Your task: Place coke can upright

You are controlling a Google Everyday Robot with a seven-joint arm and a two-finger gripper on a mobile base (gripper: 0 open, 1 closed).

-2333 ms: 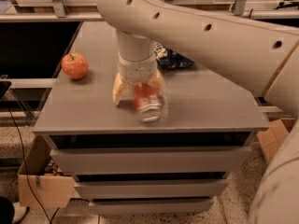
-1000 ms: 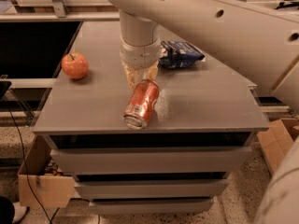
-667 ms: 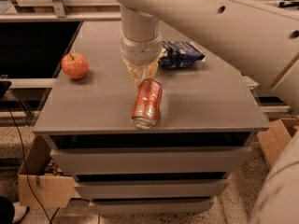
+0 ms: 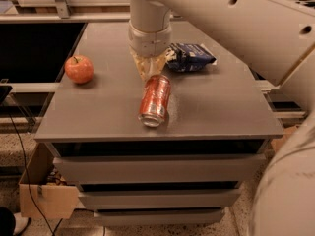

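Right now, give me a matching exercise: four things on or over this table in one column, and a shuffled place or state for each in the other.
Things:
1. coke can
2. apple
3. blue bag
4. gripper

Places or states:
A. standing alone towards the picture's left edge of the table
B. held by the gripper, tilted over the table
C. at the can's far end, hanging from the arm
D. lying flat towards the back, picture-right of the gripper

Pairs: 1-B, 2-A, 3-D, 4-C.
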